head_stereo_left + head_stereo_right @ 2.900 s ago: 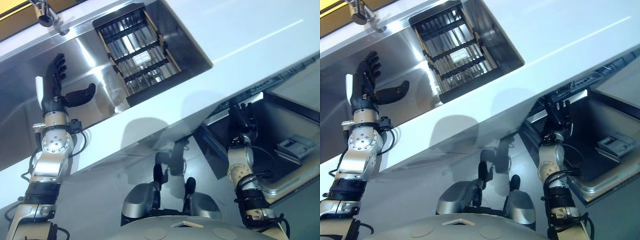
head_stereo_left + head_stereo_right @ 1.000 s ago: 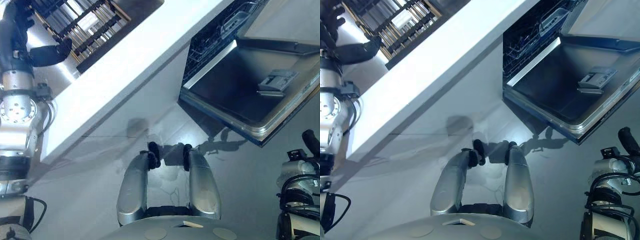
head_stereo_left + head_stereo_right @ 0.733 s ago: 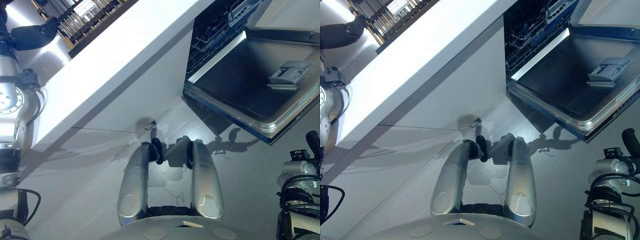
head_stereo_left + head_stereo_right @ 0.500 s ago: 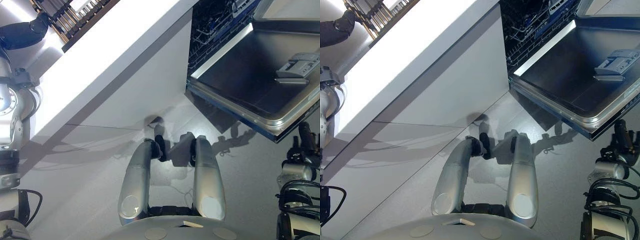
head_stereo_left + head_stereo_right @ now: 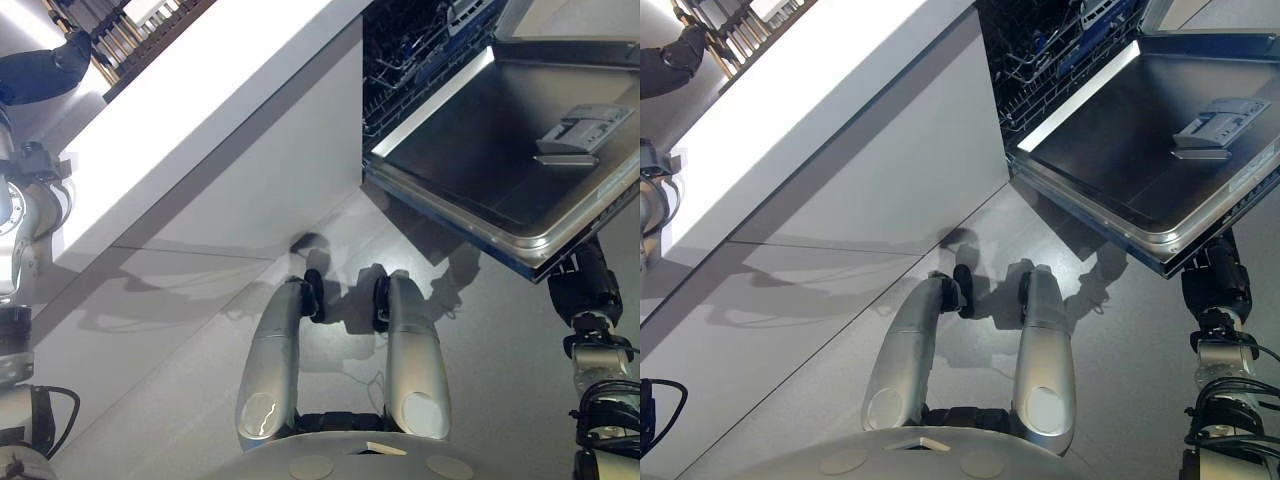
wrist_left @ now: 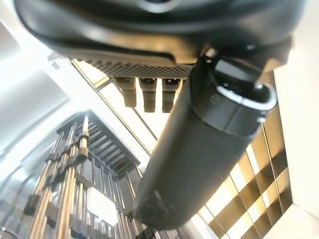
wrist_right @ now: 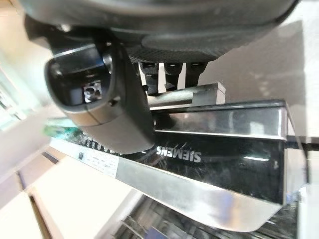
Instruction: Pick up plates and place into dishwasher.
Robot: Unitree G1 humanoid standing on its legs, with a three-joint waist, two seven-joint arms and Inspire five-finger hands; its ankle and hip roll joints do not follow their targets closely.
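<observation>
1. Two hands, neither with a plate in it. The left hand (image 5: 45, 72) is up over the sink beside the counter (image 5: 200, 100), with its fingers loose and its thumb standing out, holding nothing.
2. The right hand (image 5: 1215, 280) sits low, just under the outer edge of the open dishwasher door (image 5: 480, 170). Its wrist view shows the fingers (image 7: 169, 74) straight and apart from the thumb, their tips right by the door's front edge. I cannot tell whether they touch it.
3. I cannot make out a plate for certain. A pale patch (image 6: 102, 206) among the bars of the sink rack (image 6: 70, 189), just past the left thumb, looks like a small flat label, and no plates show there by the left hand.
4. Handling, as a judgement: a plate would be stiff, fairly heavy for these fingers, smooth and probably slippery if wet, and it would chip or break if dropped or knocked on the metal.
5. The rim looks like the best place to hold it, with the thumb on one face and the fingers on the other, lifting it straight up.
6. The wire basket (image 5: 1040, 50) inside the dishwasher is well away from the sink, so the hold has to be firm for the carry.
</observation>
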